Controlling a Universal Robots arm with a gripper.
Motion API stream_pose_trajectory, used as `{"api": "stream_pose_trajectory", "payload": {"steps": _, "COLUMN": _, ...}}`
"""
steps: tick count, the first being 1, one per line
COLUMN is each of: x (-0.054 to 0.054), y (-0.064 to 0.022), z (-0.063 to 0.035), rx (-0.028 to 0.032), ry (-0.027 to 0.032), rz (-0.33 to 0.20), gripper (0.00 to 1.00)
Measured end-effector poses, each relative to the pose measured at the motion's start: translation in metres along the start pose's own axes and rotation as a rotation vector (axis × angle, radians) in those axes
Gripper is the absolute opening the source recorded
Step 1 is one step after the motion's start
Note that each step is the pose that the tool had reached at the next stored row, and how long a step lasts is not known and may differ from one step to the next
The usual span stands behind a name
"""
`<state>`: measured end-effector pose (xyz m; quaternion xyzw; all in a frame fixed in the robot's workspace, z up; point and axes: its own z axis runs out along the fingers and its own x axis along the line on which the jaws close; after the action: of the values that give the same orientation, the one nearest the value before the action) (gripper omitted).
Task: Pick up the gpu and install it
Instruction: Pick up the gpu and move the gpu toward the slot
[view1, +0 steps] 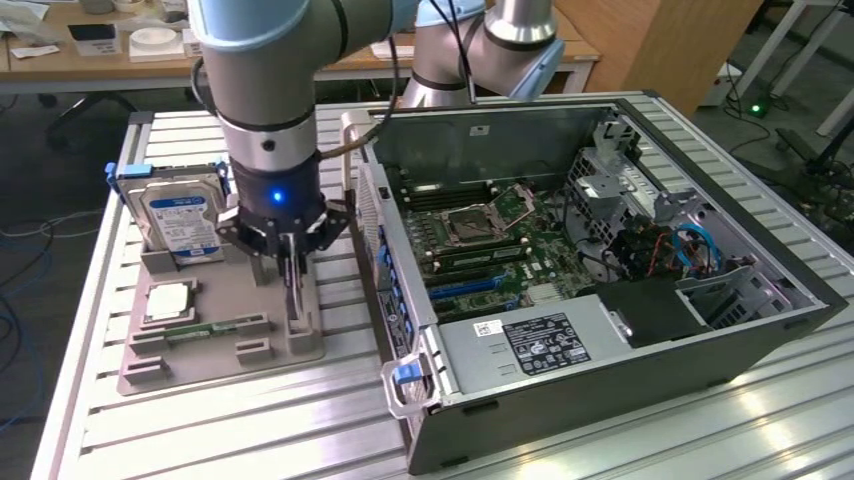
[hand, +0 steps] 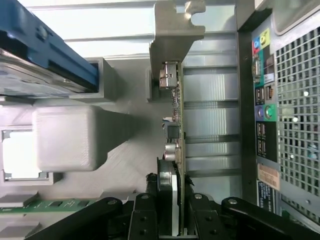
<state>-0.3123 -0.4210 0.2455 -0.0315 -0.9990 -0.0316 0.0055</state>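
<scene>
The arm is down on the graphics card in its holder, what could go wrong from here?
The jaws clamp the thin gpu edge-on, so it could tilt or slip when lifted. Its metal bracket stands close to the computer case and could snag. The hard drive stands nearby in the same tray, so a swing might knock it.

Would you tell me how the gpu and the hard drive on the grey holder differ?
The gpu is a thin card with a metal bracket; the hard drive is a thick box with a blue-white label. The gripper sits over the gpu, while the hard drive stands apart. Both stand on edge in the grey holder.
</scene>
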Motion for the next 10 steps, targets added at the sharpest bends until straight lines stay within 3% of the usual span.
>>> {"api": "stream_pose_trajectory", "payload": {"steps": 10, "x": 0.001, "y": 0.0029, "z": -0.0453, "rx": 0.0000, "ry": 0.0000, "rz": 0.000, "gripper": 0.28}}
